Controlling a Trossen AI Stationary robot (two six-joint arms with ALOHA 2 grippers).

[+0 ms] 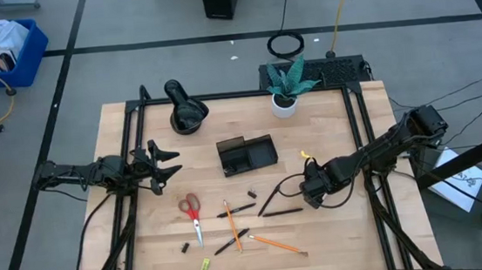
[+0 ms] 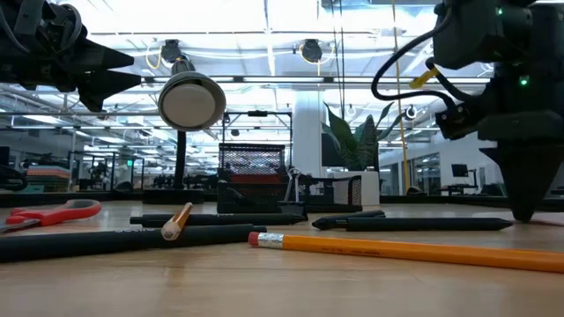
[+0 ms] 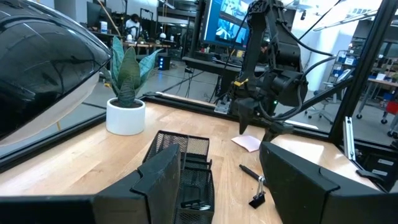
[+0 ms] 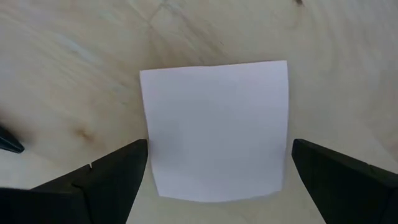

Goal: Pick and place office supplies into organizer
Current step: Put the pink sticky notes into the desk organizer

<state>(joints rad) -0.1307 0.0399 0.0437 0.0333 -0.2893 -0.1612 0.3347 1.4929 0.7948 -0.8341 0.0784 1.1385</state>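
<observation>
Right gripper (image 4: 217, 168) poised over the sticky-note pad (image 4: 216, 127)

Jaws wide, straddling the pad flat on the table (image 1: 337, 231) near its right edge; left gripper (image 1: 167, 165) waits open by the left edge, organizer (image 1: 246, 154) mid-table.

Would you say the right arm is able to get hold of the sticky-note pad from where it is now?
Probably yes. The right gripper hangs directly over the sticky-note pad, open, one finger on each side, and the pad lies flat on bare table with nothing on it.
</observation>
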